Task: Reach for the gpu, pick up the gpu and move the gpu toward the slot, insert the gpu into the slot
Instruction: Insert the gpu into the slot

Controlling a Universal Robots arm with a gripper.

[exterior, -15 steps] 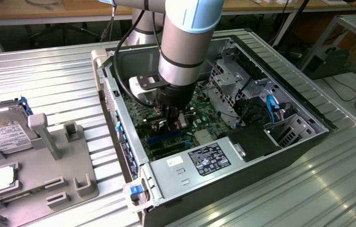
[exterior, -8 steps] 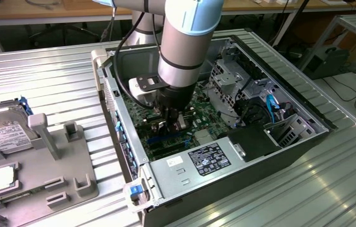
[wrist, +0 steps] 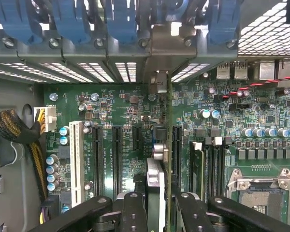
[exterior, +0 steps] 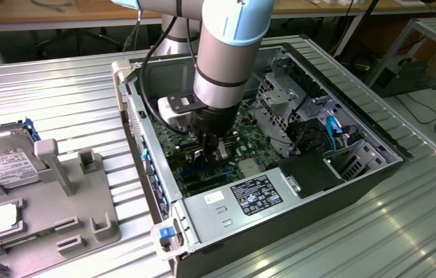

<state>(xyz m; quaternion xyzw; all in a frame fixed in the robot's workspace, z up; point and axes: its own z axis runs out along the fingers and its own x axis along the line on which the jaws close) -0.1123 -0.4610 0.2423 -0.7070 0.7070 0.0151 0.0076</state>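
My gripper (exterior: 207, 152) is lowered inside the open computer case (exterior: 148, 145), over the green motherboard (exterior: 241, 142). The wrist view looks down the gpu (wrist: 155, 176), which stands edge-on between my gripper's (wrist: 159, 205) black fingers (wrist: 134, 208), so the gripper is shut on the gpu. The card's silver bracket (wrist: 159, 46) reaches the case's rear slot openings. The card stands upright, in line with the black connector strips beside it. The slot lies under the card and is hidden, and I cannot tell whether the card's edge touches it.
Black connector strips (wrist: 97, 154), a white strip (wrist: 76, 154) and memory strips (wrist: 208, 162) flank the card. The processor socket (wrist: 256, 193) and a cable bundle (wrist: 19, 130) sit farther out. Outside the case, a grey fixture (exterior: 48, 214) holds a hard drive (exterior: 2, 156) and a processor chip (exterior: 2, 219).
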